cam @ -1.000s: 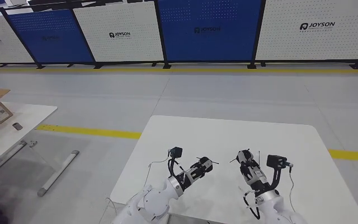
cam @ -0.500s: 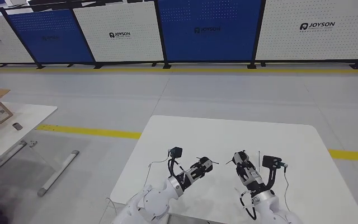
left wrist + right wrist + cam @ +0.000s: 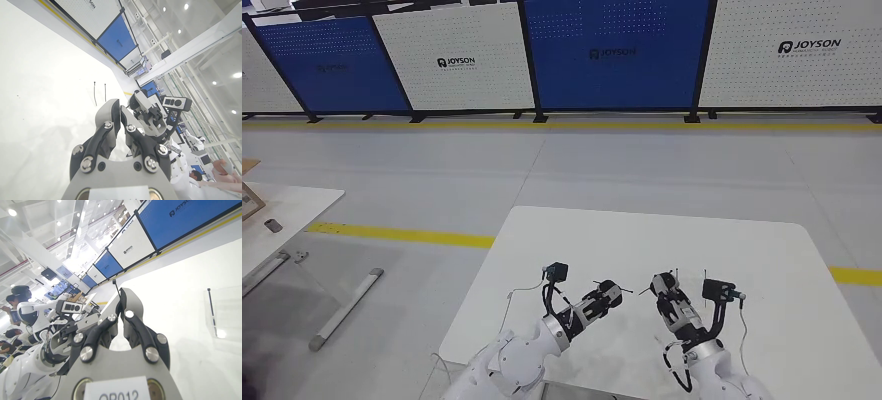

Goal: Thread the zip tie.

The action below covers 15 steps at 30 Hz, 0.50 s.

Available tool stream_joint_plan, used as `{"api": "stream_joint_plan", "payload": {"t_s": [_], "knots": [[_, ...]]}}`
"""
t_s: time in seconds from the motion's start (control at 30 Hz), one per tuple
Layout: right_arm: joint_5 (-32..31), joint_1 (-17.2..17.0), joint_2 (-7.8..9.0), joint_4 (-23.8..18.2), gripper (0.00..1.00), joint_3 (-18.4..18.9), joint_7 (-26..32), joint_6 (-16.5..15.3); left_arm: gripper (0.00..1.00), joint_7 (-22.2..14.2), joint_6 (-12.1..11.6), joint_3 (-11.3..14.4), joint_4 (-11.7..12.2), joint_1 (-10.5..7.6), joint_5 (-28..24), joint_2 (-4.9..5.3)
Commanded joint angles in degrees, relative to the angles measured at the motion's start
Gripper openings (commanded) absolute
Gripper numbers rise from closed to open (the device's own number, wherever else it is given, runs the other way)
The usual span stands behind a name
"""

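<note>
The zip tie (image 3: 115, 285) is off the table, pinched in the right gripper (image 3: 121, 294), whose two fingers are clenched flat on the black strap so that the square head and a short length of strap stand clear beyond the fingertips. In the top view that gripper hangs above the 6 o'clock part of the white table (image 3: 642, 235), and the left gripper (image 3: 120, 106) sits at its 9 o'clock, near it but apart, its tips pointing toward 3 o'clock. The left gripper is clenched too, the tips pressed together on a thin black strand (image 3: 625, 291) that pokes out toward the right gripper; whether this strand is the tail of the same tie cannot be told. At roughly 3 o'clock of the right gripper a spare tie (image 3: 211, 306) rests at a clear holder (image 3: 223, 313) on the table, inside it or against it I cannot tell, its head at the 12 o'clock end and the strap running back toward 6 o'clock. Beyond the table's 12 o'clock edge lies grey floor crossed by a yellow line (image 3: 402, 235), and behind that a row of blue and white perforated panels (image 3: 617, 50). A second table (image 3: 282, 215) stands off toward 9 o'clock, well apart from the one under the arms
</note>
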Motion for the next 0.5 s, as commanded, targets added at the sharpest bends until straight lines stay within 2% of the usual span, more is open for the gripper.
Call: {"api": "stream_joint_plan", "payload": {"t_s": [0.0, 0.13, 0.47], "knots": [[0.9, 0.0, -0.22, 0.0, 0.00, -0.2, -0.9, -0.5, 0.00, 0.0, 0.0, 0.0, 0.0, 0.00, 0.0, 0.00], [1.1, 0.6, -0.91, 1.3, 0.00, -1.8, -3.4, -0.6, 0.00, 0.0, 0.0, 0.0, 0.0, 0.00, 0.0, 0.00], [0.9, 0.7, -0.96, 1.5, 0.00, -2.0, -3.5, -0.4, 0.00, 0.0, 0.0, 0.0, 0.0, 0.00, 0.0, 0.00]]}}
